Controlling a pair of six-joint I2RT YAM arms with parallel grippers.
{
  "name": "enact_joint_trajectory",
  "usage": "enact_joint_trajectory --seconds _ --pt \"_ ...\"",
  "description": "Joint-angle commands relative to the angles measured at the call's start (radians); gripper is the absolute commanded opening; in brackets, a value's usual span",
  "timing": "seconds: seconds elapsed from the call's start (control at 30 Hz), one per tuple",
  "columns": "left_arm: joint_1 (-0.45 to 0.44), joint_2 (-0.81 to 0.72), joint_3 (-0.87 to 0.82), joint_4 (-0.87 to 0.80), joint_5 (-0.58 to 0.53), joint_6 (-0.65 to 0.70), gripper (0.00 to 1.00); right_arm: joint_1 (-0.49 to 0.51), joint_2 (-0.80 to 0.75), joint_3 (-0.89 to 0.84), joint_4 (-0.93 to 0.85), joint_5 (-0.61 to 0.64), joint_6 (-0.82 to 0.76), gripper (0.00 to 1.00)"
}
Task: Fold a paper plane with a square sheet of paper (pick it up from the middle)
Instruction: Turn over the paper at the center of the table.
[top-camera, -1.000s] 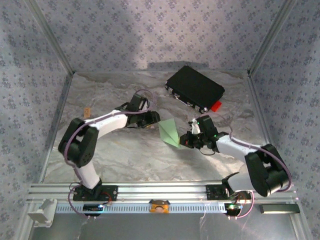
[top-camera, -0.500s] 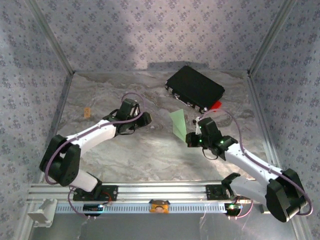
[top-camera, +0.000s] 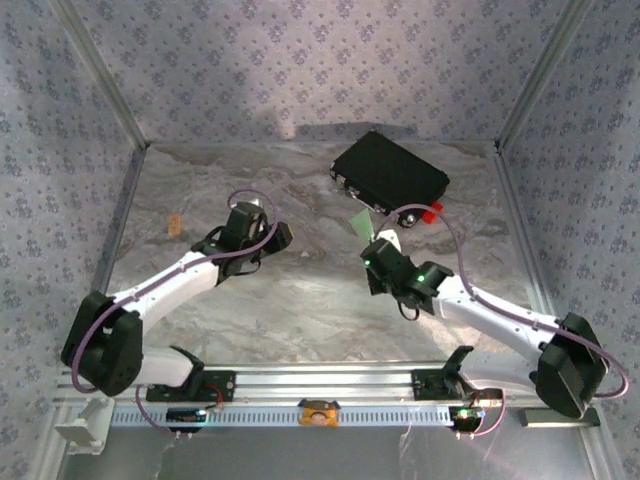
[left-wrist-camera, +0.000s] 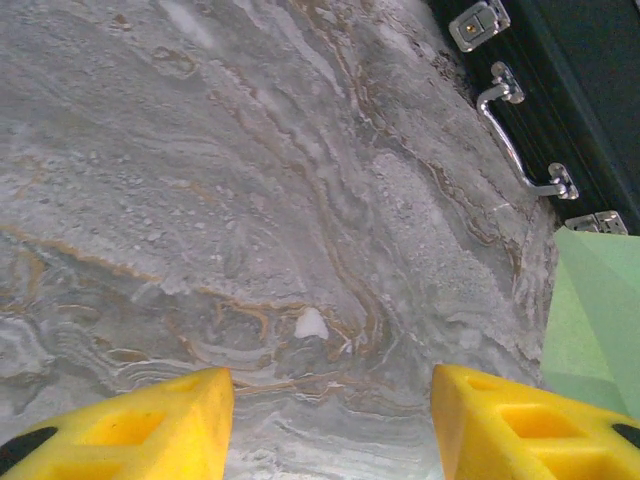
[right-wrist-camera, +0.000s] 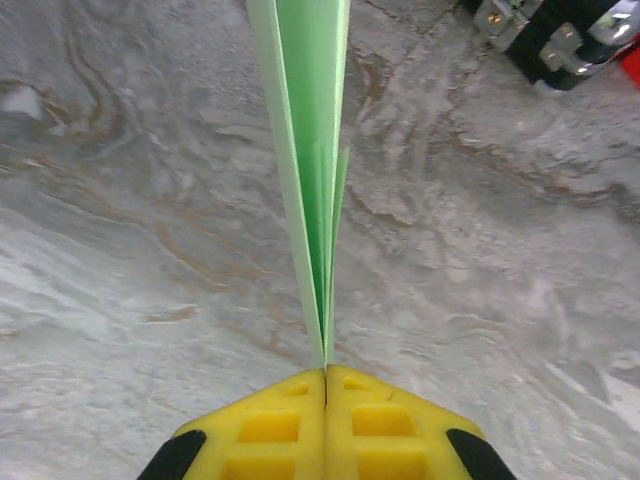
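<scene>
The paper plane (top-camera: 361, 222) is a slim, folded pale green dart, held on edge above the table in front of the black case. My right gripper (top-camera: 374, 250) is shut on its near end. In the right wrist view the yellow pads meet at the right gripper (right-wrist-camera: 325, 372), and the layered paper plane (right-wrist-camera: 305, 150) rises straight away from them. My left gripper (top-camera: 283, 236) stands apart to the left of the plane. The left gripper (left-wrist-camera: 330, 420) is open over bare table, and the paper plane (left-wrist-camera: 592, 310) shows at that view's right edge.
A black case (top-camera: 390, 175) with metal latches lies at the back right, with a small red tab (top-camera: 431, 212) at its near corner. The black case (left-wrist-camera: 580, 80) and its handle also appear in the left wrist view. A small brown mark (top-camera: 173, 224) sits at the far left. Patterned walls enclose the table.
The right arm has stretched out and carried the plane back toward the black case, turning it edge-on. The left gripper has drawn away leftward from the paper and stands open.
</scene>
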Motion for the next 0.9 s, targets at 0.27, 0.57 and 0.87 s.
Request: enact_joint_trajectory --seconds 0.27,0.57,0.87 --pt "0.045 -0.103 -0.06 -0.003 -0.065 -0.044 0.56 0.087 0.113 0.095 -0.175 0.265 -0.001 0.01" --pt "0.056 -0.128 -0.07 -0.015 -0.079 -0.059 0.57 0.096 0.183 0.105 -0.162 0.196 -0.033 0.01" --pt "0.086 -0.195 -0.088 -0.103 -0.154 -0.124 0.58 0.158 0.361 0.164 -0.135 0.059 -0.114 0.01"
